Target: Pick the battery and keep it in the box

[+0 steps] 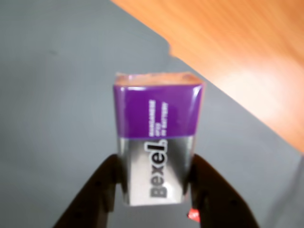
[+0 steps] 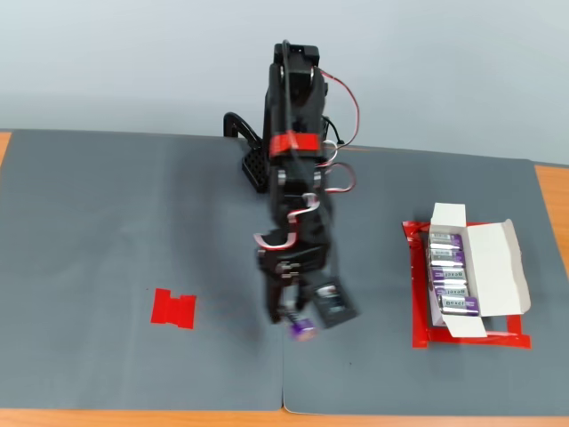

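The battery [image 1: 156, 142], a purple block with a silver-grey band and dark "Bexel" lettering, is sitting pinched between the two black fingers [image 1: 102, 190] of the claw [image 1: 154, 187], which is pressing against its silver lower half from both sides in the wrist view. Behind it in that view, a grey mat [image 1: 52, 95] is covering most of the surface, and the orange wooden bench [image 1: 237, 52] is showing at the upper right. In the fixed view, the claw [image 2: 298, 320] is hanging low over the front part of the mat [image 2: 107, 222], with the battery's [image 2: 303, 329] purple end peeking out below it; whether it is touching the mat is hard to tell. A flat red tape patch [image 2: 173, 309] is lying well off to the left in this view. Off to the right, apart from the arm [image 2: 295, 178], the white box [image 2: 498, 267] is lying open inside a red tape frame [image 2: 418, 294], its flaps spread out, and a row of matching purple batteries [image 2: 449, 276] is filling it. The arm's base is standing at the far edge of the mat.
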